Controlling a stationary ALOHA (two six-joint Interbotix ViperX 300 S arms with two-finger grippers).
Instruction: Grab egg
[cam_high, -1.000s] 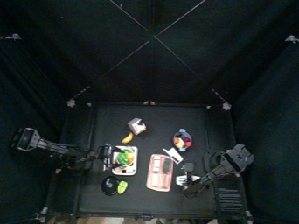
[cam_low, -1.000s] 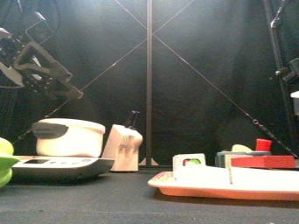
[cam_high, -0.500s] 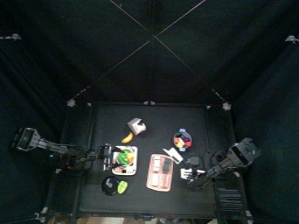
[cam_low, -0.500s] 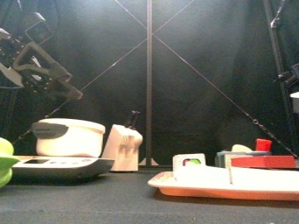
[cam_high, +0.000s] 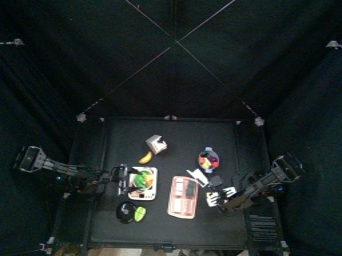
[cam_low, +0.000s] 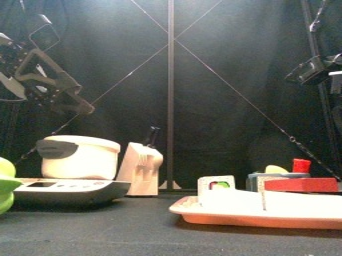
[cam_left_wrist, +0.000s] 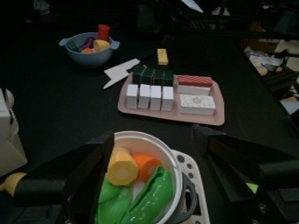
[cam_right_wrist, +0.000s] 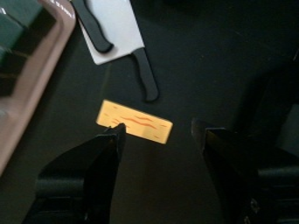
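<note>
At the table's right front corner, the right gripper hangs with its jaws spread about as wide as they go and nothing between them. Under it I see only a yellow card, two knives and the tray's edge, no egg. The left gripper is parked over the pot of vegetables, jaws wide apart and empty too. So for progress I note nothing grasped, no contact made, and the whole approach, closing and lift left to do. Egg location: I cannot pick it out with certainty. My best candidate is the pale rounded shape showing beside a red piece in the front view, probably sitting in the bowl behind the tray, well apart from both grippers. From above it is too small to confirm. Orientation: only a domed top shows, so I cannot tell which way its long axis runs or where the narrow end points.
</note>
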